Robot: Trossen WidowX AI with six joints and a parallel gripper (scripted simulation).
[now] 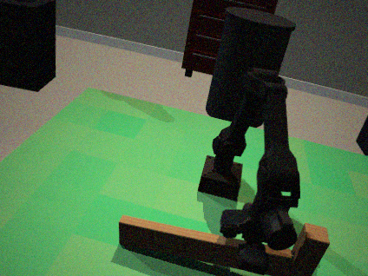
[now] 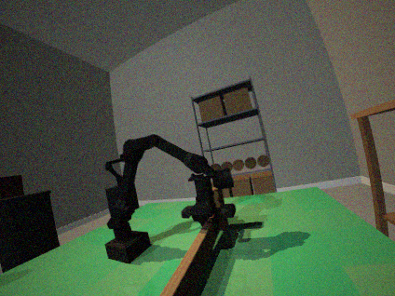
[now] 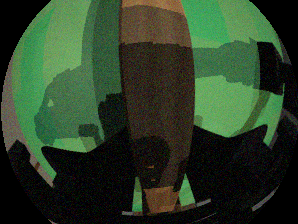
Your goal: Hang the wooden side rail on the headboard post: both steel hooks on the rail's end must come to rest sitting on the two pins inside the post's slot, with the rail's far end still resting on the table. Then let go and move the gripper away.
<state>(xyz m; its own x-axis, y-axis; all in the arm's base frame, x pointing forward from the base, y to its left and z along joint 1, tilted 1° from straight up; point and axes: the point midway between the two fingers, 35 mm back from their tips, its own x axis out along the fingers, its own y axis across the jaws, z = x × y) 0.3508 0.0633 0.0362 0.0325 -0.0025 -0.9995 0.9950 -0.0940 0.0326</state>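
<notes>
Top view shows first the green table point(image 1: 143, 182) point(image 2: 307, 261) point(image 3: 220, 107), then the dark robot arm point(image 1: 275, 126) point(image 2: 174, 148) bending over it. Next in size is the wooden rail point(image 1: 174, 232) point(image 2: 188, 261) point(image 3: 157, 85), standing on its narrow edge, with one end beside the short post point(image 1: 316, 236). The gripper point(image 1: 253, 256) point(image 3: 154, 123) is closed on the rail near this post end, probably because the hooks must be guided there, while the far end can rest on the table. Hooks and pins are hidden, so I cannot tell if they are seated.
</notes>
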